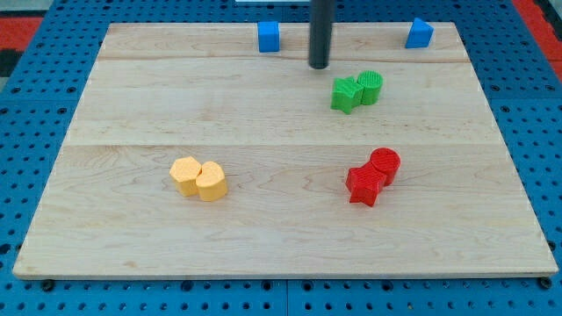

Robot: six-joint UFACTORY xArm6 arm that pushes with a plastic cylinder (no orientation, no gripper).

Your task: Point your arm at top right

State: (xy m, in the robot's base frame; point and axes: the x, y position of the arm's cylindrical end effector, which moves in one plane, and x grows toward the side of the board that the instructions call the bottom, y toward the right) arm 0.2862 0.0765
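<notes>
My tip (319, 65) is near the view's top, a little right of the middle, on the wooden board (263, 237). A blue cube (269, 36) stands to its upper left. A blue triangular block (420, 33) sits near the board's top right corner, well to the right of the tip. A green star block (345, 94) touches a green cylinder (370, 87) just below and right of the tip.
A red star block (364, 184) touches a red cylinder (385, 164) at the lower right. A yellow hexagon block (185, 174) touches a yellow rounded block (212, 182) at the lower left. Blue pegboard (26, 132) surrounds the board.
</notes>
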